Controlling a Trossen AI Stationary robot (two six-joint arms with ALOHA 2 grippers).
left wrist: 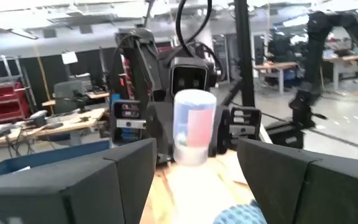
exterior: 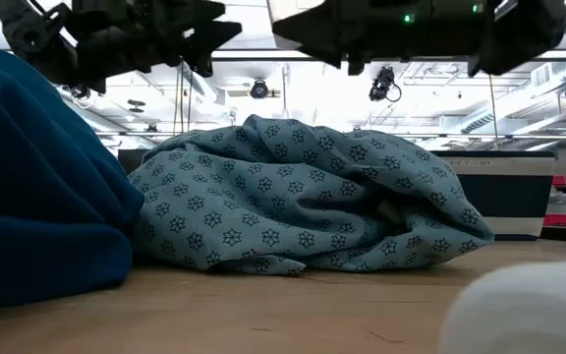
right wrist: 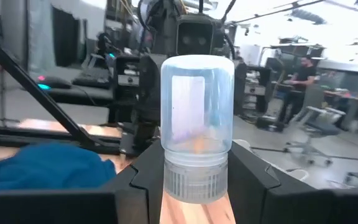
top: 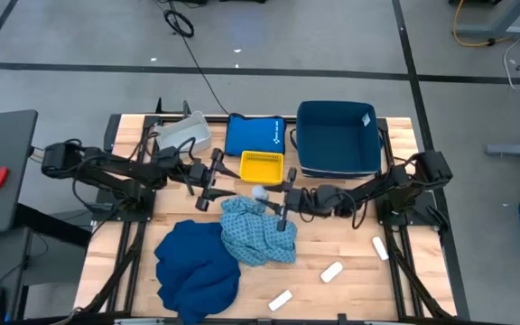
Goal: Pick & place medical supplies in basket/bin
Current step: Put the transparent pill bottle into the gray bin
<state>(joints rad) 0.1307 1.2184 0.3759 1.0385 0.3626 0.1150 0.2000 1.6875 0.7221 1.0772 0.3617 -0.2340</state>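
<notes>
A small clear vial (top: pixel 260 191) with a ribbed cap stands cap-down in my right gripper (top: pixel 271 197), above the patterned light-blue cloth's (top: pixel 258 230) far edge. My left gripper (top: pixel 228 186) is open and faces the vial (left wrist: pixel 193 124) from the table's left, a short way off. The cloth lies bunched on the wood beside the larger dark-blue cloth (top: pixel 197 266). Three white rolls (top: pixel 331 271) lie on the table's near right part. In the low view both grippers hang above the patterned cloth (exterior: pixel 303 192), and the vial is hidden there. My right gripper (right wrist: pixel 194 190) pinches the vial by its ribbed cap (right wrist: pixel 194 180), one finger (right wrist: pixel 145 180) on either side. The fingers come level from the table's right. The vial's clear body (right wrist: pixel 196 102) stands upright above the cap, and it appears to be held clear of the table.
Along the far side sit a grey tray (top: pixel 183 134), a flat blue pouch (top: pixel 254 134), a small yellow bin (top: pixel 262 166) and a big dark-blue bin (top: pixel 337 137). Bare wood shows between the cloths and the white rolls. A white roll (exterior: pixel 519 315) lies close to the low camera.
</notes>
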